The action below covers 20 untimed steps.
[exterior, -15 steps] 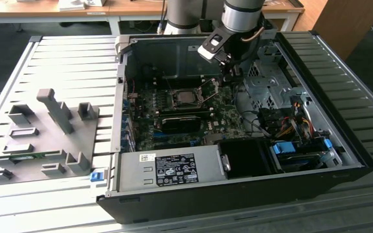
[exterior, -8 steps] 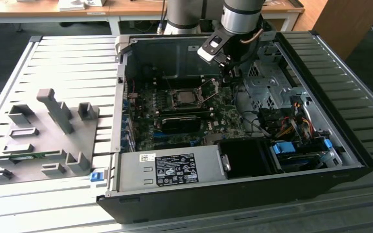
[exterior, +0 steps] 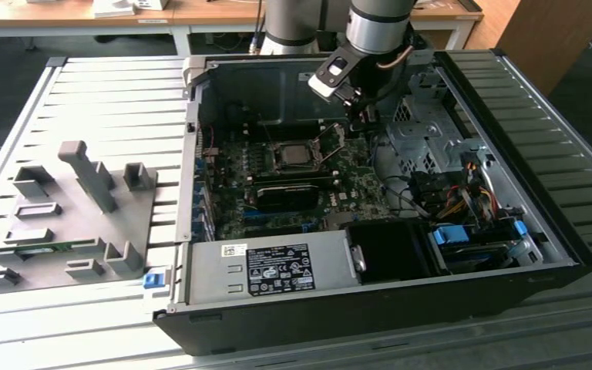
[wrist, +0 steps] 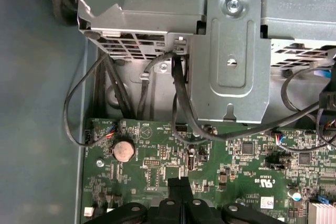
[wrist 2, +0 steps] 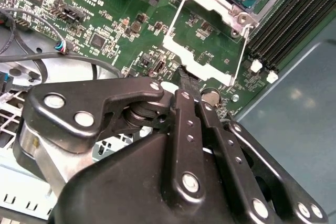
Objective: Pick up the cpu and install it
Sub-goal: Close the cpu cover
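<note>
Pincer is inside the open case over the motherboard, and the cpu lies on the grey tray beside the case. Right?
Not quite. The cpu is not on the grey tray: the exterior view shows its silver top seated in the socket on the motherboard. The pincer is inside the open case over the motherboard, as you said.

The cpu (exterior: 298, 156) is seen seated in the motherboard socket (exterior: 272, 154) inside the open computer case (exterior: 265, 85). The gripper (exterior: 363, 122) is held low just beside it, toward the exterior view's right.
</note>
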Each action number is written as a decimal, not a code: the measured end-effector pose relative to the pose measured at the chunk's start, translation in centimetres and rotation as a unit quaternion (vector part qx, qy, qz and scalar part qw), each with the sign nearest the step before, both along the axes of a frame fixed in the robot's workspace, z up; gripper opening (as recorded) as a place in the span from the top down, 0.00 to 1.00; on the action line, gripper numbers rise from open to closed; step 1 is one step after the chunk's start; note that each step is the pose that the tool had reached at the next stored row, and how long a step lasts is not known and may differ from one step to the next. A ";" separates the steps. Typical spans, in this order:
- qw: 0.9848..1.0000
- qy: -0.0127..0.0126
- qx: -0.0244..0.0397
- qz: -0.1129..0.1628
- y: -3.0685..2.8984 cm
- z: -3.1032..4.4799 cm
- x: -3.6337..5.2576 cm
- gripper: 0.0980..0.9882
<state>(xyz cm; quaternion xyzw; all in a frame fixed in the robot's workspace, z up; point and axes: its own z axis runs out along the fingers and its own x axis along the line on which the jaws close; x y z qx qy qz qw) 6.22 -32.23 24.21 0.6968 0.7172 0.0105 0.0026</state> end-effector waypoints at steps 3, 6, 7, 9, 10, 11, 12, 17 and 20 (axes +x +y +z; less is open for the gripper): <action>1.000 0.000 0.001 0.000 0.00 0.14 -0.19 0.99; 1.000 0.000 0.002 0.000 0.01 0.19 -0.41 0.99; 1.000 0.000 0.002 0.000 0.00 0.20 -0.51 0.99; 1.000 0.000 0.002 0.000 0.00 0.20 -0.67 0.99; 1.000 0.000 0.002 0.000 0.00 0.20 -0.74 0.99; 1.000 0.000 0.002 0.000 0.00 0.19 -0.75 0.99; 1.000 0.000 0.002 0.000 0.00 0.19 -0.75 0.99; 1.000 0.000 0.002 0.000 0.00 0.19 -0.89 0.99; 1.000 0.000 0.002 0.000 0.00 0.19 -0.98 0.99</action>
